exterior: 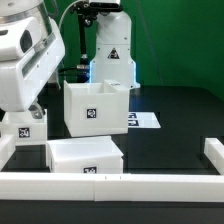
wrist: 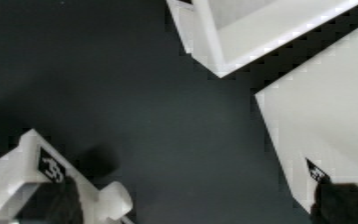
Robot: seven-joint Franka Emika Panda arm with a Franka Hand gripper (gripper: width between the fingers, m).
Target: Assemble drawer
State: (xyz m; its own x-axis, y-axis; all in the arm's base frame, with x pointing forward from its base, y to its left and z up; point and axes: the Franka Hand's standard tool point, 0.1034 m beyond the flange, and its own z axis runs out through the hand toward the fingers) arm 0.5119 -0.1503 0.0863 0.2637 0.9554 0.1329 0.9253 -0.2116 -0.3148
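Our gripper (wrist: pixel 208 205) hangs with fingers (wrist: pixel 69 203) spread wide, holding nothing (only black table (exterior: pixel 170 150) between them). The casing (exterior: pixel 97 108) stands mid-table, a tray (exterior: pixel 85 155) just before it. If we descend off-line, a finger could shove the tray askew.

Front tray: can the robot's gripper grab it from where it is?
Probably yes. The tray lies uncovered on the black table, apart from the casing, and the open gripper hangs close by with nothing between them.
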